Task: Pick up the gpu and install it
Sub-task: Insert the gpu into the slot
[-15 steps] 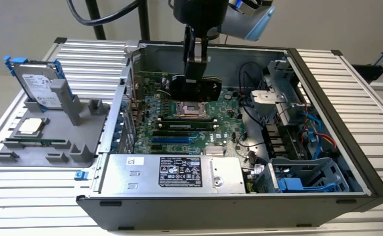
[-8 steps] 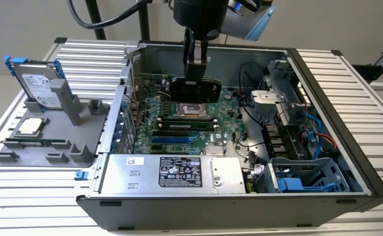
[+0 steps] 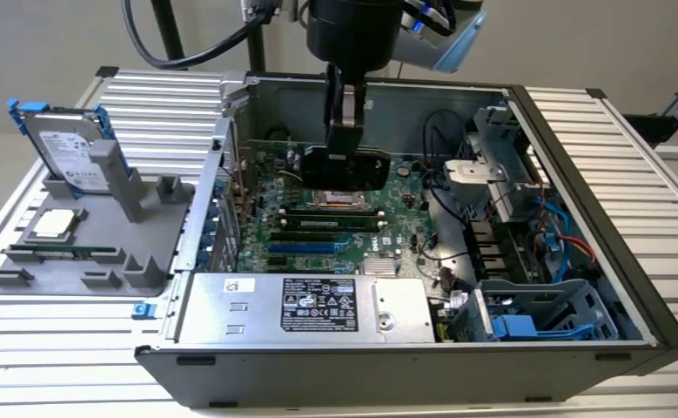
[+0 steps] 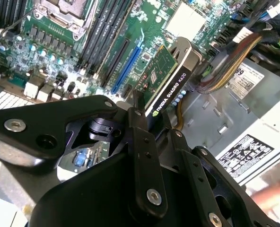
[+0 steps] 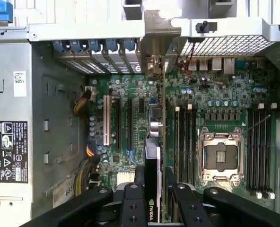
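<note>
Here, gripper (image 5: 155, 189) clamped on gpu (image 5: 157, 118), above motherboard (image 5: 215, 104)

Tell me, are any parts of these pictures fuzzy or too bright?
In the second wrist view, the jaws' black links up close look soft, and the bottom corner beyond the power supply is a pale smear, while the gpu is sharper. In the first wrist view, the motherboard is evenly lit and crisp. In the exterior view, the ribbed table is bright, without strong glare.

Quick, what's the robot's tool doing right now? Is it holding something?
Tool: closed on the gpu, holding it edge-on over the motherboard inside the computer case.
</note>
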{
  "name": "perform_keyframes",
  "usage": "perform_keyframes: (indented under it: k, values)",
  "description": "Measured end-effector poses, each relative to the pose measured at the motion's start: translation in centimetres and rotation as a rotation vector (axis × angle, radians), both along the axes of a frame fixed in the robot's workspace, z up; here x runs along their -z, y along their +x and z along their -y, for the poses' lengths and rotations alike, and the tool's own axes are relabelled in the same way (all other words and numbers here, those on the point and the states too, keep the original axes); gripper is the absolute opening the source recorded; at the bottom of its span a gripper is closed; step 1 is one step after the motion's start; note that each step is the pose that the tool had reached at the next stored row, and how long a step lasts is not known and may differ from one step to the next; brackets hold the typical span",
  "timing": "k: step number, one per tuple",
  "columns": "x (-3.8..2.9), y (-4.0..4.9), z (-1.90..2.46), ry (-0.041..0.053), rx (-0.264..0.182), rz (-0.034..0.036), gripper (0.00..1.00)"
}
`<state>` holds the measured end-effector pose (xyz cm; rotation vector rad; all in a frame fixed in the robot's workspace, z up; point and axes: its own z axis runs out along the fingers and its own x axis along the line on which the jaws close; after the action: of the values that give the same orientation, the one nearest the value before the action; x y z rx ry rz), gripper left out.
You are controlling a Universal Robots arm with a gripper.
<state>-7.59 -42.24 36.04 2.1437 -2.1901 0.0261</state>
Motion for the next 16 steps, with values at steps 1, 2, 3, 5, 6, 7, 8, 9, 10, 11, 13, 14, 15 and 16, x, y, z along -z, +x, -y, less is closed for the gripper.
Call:
perform_keyframes:
  k: [1,2,3,5,6,7,8,9,10,11,13,14,15,16]
  values:
    - [0.08,0.01,-0.01,-0.0036,0.0,-0.0001,0.0]
    - [0.12,0.02,-0.01,-0.0057,0.0,-0.0001,0.0]
    - [0.12,0.01,-0.01,-0.0062,0.0,-0.0001,0.0]
    - [0.12,0.01,-0.01,-0.0064,0.0,-0.0001,0.0]
    - [0.12,0.01,-0.01,-0.0063,0.0,-0.0001,0.0]
    - [0.13,0.01,-0.01,-0.0062,0.0,0.0,0.0]
    - [0.14,0.01,-0.01,-0.0061,0.0,0.0,0.0]
    - [0.14,0.01,-0.01,-0.0062,0.0,0.0,0.0]
    - [0.13,0.01,-0.01,-0.0063,0.0,-0.0001,0.0]
    - [0.15,0.01,-0.01,-0.0062,0.0,-0.0001,0.0]
    - [0.3,0.01,-0.01,-0.0057,0.0,0.0002,0.0]
    - [0.44,0.01,-0.01,-0.0061,0.0,0.0,0.0]
    - [0.62,0.01,-0.01,-0.0062,0.0,0.0,0.0]
    - [0.8,0.01,-0.01,-0.0062,0.001,0.0,0.0]
